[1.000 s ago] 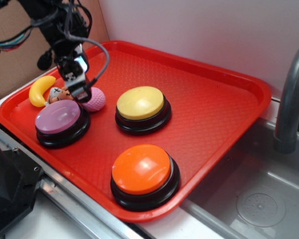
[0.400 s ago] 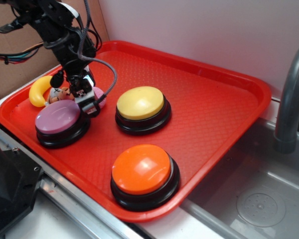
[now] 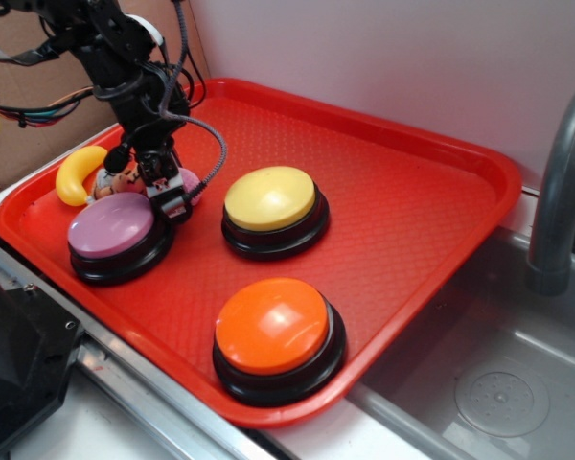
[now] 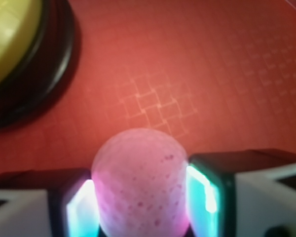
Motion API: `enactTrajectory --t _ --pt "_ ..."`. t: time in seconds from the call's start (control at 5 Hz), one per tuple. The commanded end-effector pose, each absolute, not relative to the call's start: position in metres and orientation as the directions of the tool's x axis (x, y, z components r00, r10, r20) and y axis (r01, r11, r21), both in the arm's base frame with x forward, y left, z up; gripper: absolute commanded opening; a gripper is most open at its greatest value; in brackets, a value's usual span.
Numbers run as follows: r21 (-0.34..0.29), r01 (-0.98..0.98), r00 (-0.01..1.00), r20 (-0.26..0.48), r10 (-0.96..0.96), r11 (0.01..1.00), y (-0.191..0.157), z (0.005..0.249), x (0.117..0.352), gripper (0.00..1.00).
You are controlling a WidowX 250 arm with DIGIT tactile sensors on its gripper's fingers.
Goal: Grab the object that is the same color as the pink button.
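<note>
Right at the bottom of the wrist view, the pink ball [image 4: 139, 182] fills the gap between the two fingers [image 4: 209, 192], its dimpled skin touching the pads on both sides, so the gripper [image 4: 140, 197] is pinching the ball. The pads glow cyan and magenta where they meet it. From the exterior view only a sliver of the pink ball [image 3: 191, 181] shows, mostly hidden behind the gripper [image 3: 169, 201], which stands low over the red tray [image 3: 412, 182] near its left corner.

Just in front of the ball, towards the tray's near-left edge, sits the pink button [image 3: 112, 226], its pale lilac dome on a black base; the claw's tip is right beside the button's far rim, and whether they touch cannot be told. Behind the button, close to the left corner, lies a yellow toy banana [image 3: 77, 172], and between it and the gripper a small brown figure [image 3: 117, 180] peeks out, partly covered by the arm. The yellow button [image 3: 269, 198] stands near the ball on the side towards the tray's middle; its black rim and yellow top also show in the upper left of the wrist view [image 4: 19, 54]. The orange button [image 3: 272, 326] sits by the tray's near edge, well apart from the ball. Beyond the tray's right edge a grey sink [image 3: 498, 383] and faucet [image 3: 561, 182] are visible.
</note>
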State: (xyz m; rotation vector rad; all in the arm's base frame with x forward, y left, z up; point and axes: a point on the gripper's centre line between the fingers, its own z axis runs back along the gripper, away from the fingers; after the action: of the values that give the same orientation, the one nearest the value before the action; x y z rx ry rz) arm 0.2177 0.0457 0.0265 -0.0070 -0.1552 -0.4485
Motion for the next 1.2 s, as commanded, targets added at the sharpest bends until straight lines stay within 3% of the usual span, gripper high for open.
enactTrajectory --t 0.0,0.4,0.8,1.0 --pt "0.014 0.372 0.917 0.148 -0.370 0.928 0.046 0.036 0.219 0.00" --pt "-0.019 0.100 0.987 0.125 -0.097 0.995 0.037 0.093 0.211 0.00" --pt "0.013 -0.036 0.991 0.129 0.034 0.999 0.011 0.158 0.213 0.00" --pt "-0.015 -0.067 0.989 0.132 0.069 0.998 0.002 0.175 0.215 0.00"
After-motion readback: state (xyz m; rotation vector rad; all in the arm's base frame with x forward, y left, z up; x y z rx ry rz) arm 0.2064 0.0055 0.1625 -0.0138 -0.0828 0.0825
